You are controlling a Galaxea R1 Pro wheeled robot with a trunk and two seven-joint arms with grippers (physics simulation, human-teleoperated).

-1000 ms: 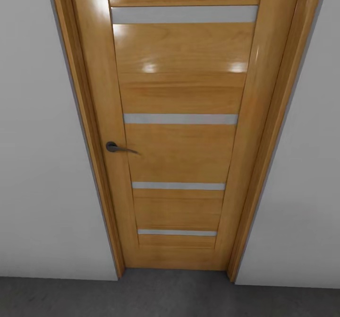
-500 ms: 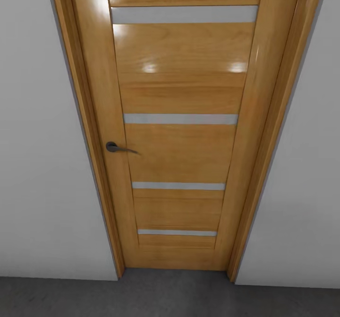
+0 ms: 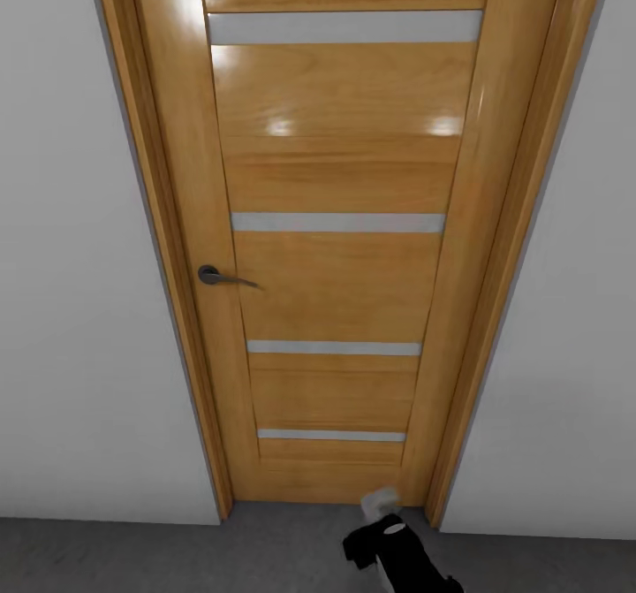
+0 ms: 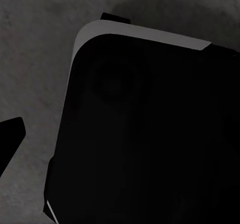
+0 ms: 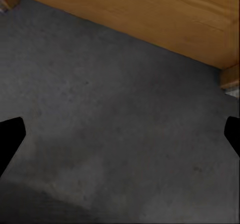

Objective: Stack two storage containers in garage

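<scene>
Robot faces shut door [image 3: 336, 248] w/ handle [image 3: 212, 276]. Right end effector [image 5: 120, 134] wide, empty over floor [image 5: 115, 134], prob. raised to open it. Left end effector: can't tell.

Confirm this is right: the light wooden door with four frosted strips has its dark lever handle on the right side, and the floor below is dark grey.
Wrong side. In the head view the dark lever handle sits on the left of the light wooden door. The four strips and the dark grey floor are as stated.
</scene>
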